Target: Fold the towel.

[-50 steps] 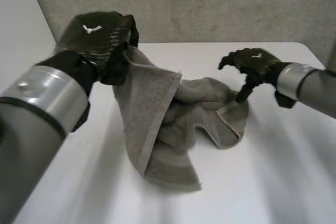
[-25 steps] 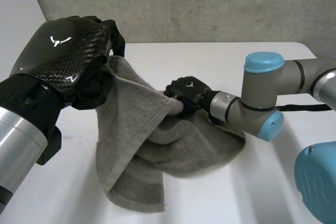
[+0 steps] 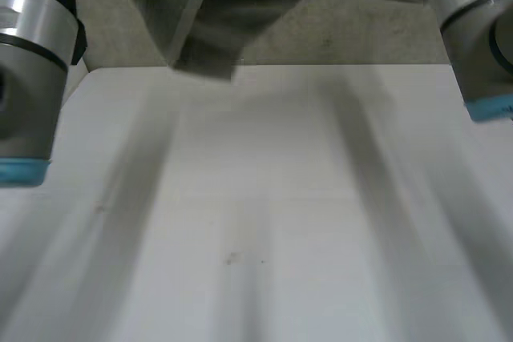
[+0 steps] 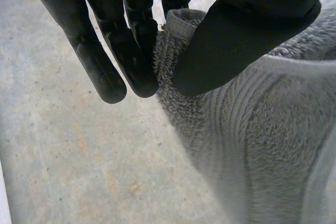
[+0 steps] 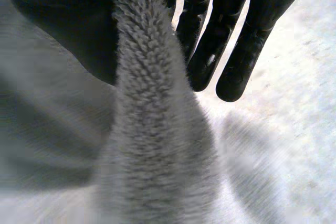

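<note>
Item 1: towel (image 3: 232,6), grey terry with a flat hemmed border. It is held up in the air at the far side of the table and spans from one arm to the other. Its lowest fold hangs nearer the left arm, in front of the wall. The hem runs slantwise down that fold.

Item 2: left hand (image 4: 247,30), black. It is closed on the towel. In the left wrist view the thumb presses the rolled hem against the straight fingers (image 4: 131,51), at what looks like a corner or an end of the edge. The cloth falls away below the thumb in ribbed loops.

Item 3: right hand (image 5: 231,35), black. It is closed on the towel. In the right wrist view a narrow ridge of pile passes up between the thumb and the fingers, and the cloth widens out below the fingertips. Which part of the towel's edge this is cannot be told.

Item 4: left arm (image 3: 28,54) and right arm (image 3: 473,30), grey joints with light-blue caps, raised at either side of the head view.

Item 5: table (image 3: 256,222), white, lying below the towel.

Item 6: wall (image 3: 361,34), speckled grey, behind the table.
</note>
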### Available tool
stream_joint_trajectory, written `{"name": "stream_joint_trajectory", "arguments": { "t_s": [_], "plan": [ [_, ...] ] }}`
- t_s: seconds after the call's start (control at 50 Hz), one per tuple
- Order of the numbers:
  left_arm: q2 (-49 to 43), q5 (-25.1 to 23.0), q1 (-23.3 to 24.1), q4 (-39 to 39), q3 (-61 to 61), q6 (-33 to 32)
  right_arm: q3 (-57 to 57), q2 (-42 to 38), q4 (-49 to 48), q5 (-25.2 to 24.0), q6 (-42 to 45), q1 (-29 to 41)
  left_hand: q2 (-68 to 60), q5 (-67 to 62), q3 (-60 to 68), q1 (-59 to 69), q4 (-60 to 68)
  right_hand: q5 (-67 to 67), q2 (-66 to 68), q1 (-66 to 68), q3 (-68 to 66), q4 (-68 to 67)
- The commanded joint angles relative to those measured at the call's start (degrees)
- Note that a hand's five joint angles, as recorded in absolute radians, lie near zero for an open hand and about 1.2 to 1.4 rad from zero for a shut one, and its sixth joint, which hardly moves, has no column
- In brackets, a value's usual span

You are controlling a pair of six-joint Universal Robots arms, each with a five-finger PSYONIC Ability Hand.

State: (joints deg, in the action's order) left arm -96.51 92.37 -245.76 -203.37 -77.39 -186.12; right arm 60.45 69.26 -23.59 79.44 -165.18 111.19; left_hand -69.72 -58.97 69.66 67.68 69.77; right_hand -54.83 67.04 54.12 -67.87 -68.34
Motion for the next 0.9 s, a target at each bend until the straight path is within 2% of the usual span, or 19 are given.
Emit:
{"name": "stream_joint_trajectory", "arguments": {
  "t_s": [0.02,0.1,0.14,0.28,0.32,0.36,0.38,0.4,0.42,0.46,0.54,0.56,0.58,0.62,0.64,0.66,0.7,0.78,0.9],
  "plan": [
    [-9.1,-3.2,0.0,-3.8,-4.7,0.0,19.6,2.6,12.8,-4.9,7.8,0.7,-10.3,-11.0,10.3,12.3,10.2,-15.2,13.0,25.9,-12.1,-11.7],
    [-11.5,-5.1,-0.2,-2.3,-7.6,-0.1,25.4,0.4,16.4,-4.7,12.6,1.0,-10.3,-11.0,10.3,12.3,10.2,-15.2,13.0,25.9,-12.1,-11.7],
    [-12.8,-6.3,-0.2,-1.1,-9.7,-0.1,29.7,-3.5,17.8,-4.8,15.9,0.8,-10.3,-11.0,10.3,12.3,10.2,-15.2,13.0,25.9,-12.1,-11.7],
    [-15.3,-8.2,-0.4,1.1,-16.2,-0.7,33.4,-7.8,18.9,-4.4,17.0,0.7,-10.3,-11.0,10.3,12.3,10.2,-14.7,12.5,25.4,-11.7,-11.2],
    [-15.1,-8.1,-0.3,1.7,-18.4,-2.7,33.8,-7.6,19.5,-4.5,17.0,0.7,-10.3,-11.0,10.3,12.3,10.2,-11.2,9.0,21.9,-8.2,-7.7],
    [-15.0,-8.1,-0.3,1.7,-19.3,-4.0,33.9,-6.7,21.3,-4.6,16.7,0.3,-10.3,-11.0,10.3,12.3,10.2,8.4,-10.6,2.3,11.4,11.9],
    [-14.8,-8.1,0.1,1.8,-20.0,-5.1,33.9,-6.7,21.3,-4.6,16.6,0.3,-10.3,-11.0,10.3,12.3,10.2,8.5,-10.7,2.2,11.5,12.0],
    [-14.8,-8.1,0.1,1.8,-20.0,-5.1,33.9,-5.6,22.0,-4.6,16.6,0.3,-10.3,-11.0,10.3,12.3,10.2,17.0,-19.2,-6.3,20.0,20.5],
    [-14.7,-8.1,0.4,1.8,-20.7,-6.2,33.9,-5.6,22.0,-4.6,16.6,0.3,-10.3,-11.0,10.3,12.3,10.2,17.1,-19.3,-6.4,20.1,20.6],
    [-14.3,-8.1,0.5,1.9,-21.4,-7.0,34.0,-2.7,22.4,-4.4,15.9,0.3,-10.3,-11.0,10.3,12.3,10.2,31.5,-33.7,-20.7,34.5,35.0],
    [-12.5,-7.9,0.6,3.4,-22.3,-7.5,34.0,-1.4,22.7,-4.4,13.8,-0.3,-10.3,-11.0,10.3,12.3,10.2,37.2,-39.5,-26.5,40.3,40.8],
    [-12.0,-7.9,0.6,4.6,-22.5,-7.5,34.0,-0.9,22.9,-4.6,12.5,-1.0,-2.5,-3.2,2.5,4.5,2.4,38.3,-40.5,-27.5,41.3,41.8],
    [-12.0,-7.9,0.6,4.6,-22.5,-7.5,34.0,-0.9,22.9,-4.6,12.5,-1.0,-2.4,-3.2,2.5,4.4,2.3,38.3,-40.5,-27.6,41.3,41.8],
    [-11.0,-7.9,0.5,7.6,-23.1,-7.6,34.3,1.5,23.6,-5.0,9.5,-2.3,28.4,27.6,-28.3,-26.4,-28.5,38.6,-40.8,-27.9,41.6,42.1],
    [-11.0,-7.9,0.5,7.6,-23.1,-7.6,34.3,1.5,23.6,-5.0,9.4,-2.3,28.6,27.8,-28.5,-26.5,-28.6,38.6,-40.8,-27.9,41.6,42.1],
    [-10.1,-7.9,0.5,9.6,-23.3,-7.6,34.6,2.6,23.7,-5.3,8.4,-2.7,35.6,34.8,-35.5,-33.5,-35.6,38.6,-40.8,-27.9,41.6,42.1],
    [-9.2,-7.9,0.5,11.9,-23.6,-7.6,35.7,4.5,23.7,-5.8,7.2,-4.0,37.1,36.4,-37.1,-35.1,-37.2,38.3,-40.5,-27.6,41.3,41.8],
    [-5.6,-7.5,0.5,18.3,-23.8,-6.9,37.2,6.0,23.2,-5.9,7.3,-5.7,54.4,53.6,-54.3,-52.4,-54.4,38.1,-40.3,-27.4,41.1,41.6],
    [-0.3,-7.1,0.5,22.3,-24.0,-5.4,39.5,6.5,22.9,-7.5,7.2,-8.3,57.8,57.1,-57.8,-55.8,-57.9,37.8,-40.0,-27.0,40.8,41.3]
  ]
}}
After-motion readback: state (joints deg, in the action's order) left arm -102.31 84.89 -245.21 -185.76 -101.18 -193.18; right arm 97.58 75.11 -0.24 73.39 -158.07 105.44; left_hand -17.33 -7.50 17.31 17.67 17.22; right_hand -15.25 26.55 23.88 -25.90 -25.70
